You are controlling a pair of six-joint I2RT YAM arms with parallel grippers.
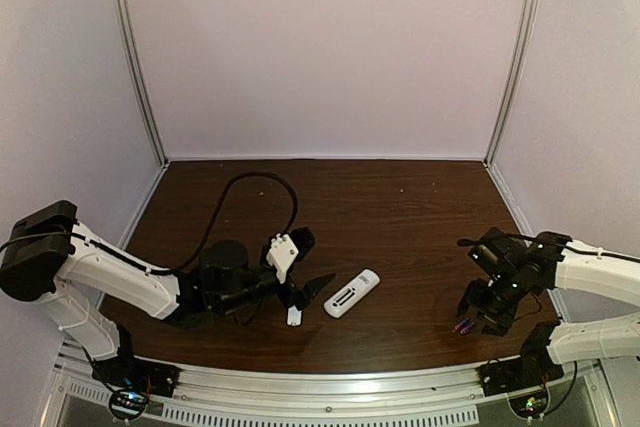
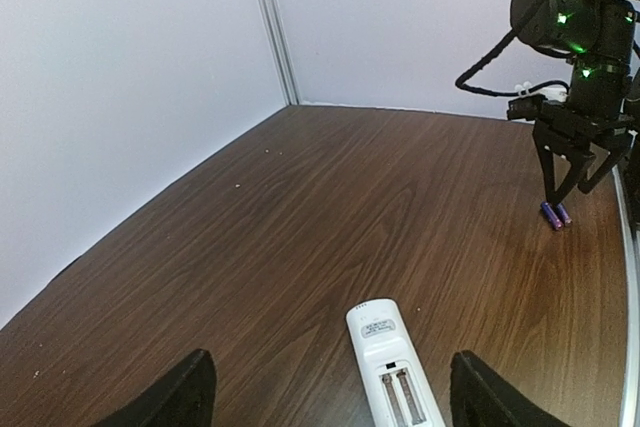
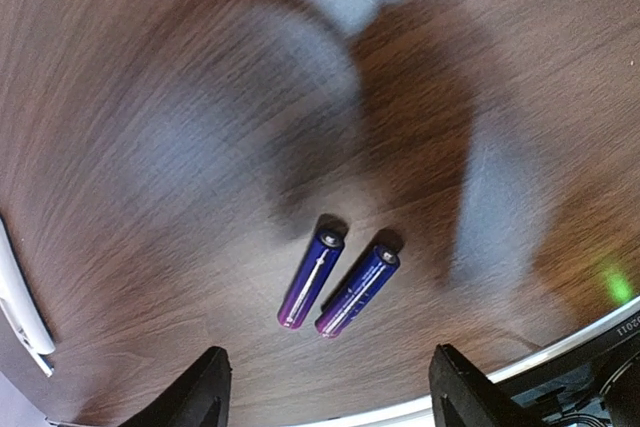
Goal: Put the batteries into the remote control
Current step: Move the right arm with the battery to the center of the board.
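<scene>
The white remote control point(image 1: 351, 293) lies face down on the dark wood table, and its open battery bay shows empty in the left wrist view point(image 2: 392, 367). Two blue-purple batteries point(image 3: 311, 279) lie side by side on the table near the front right edge; they also show in the top view point(image 1: 462, 326) and in the left wrist view point(image 2: 555, 214). My right gripper point(image 3: 325, 387) hovers just above them, open and empty, and it shows in the top view point(image 1: 480, 316). My left gripper point(image 1: 305, 294) is open and empty, well above the table near the remote's left end.
A small plain white cover piece point(image 1: 294, 316) lies on the table under the left gripper. A black cable point(image 1: 262, 179) loops over the table behind the left arm. A metal rail point(image 1: 300, 379) runs along the front edge. White walls point(image 1: 330, 47) enclose the table.
</scene>
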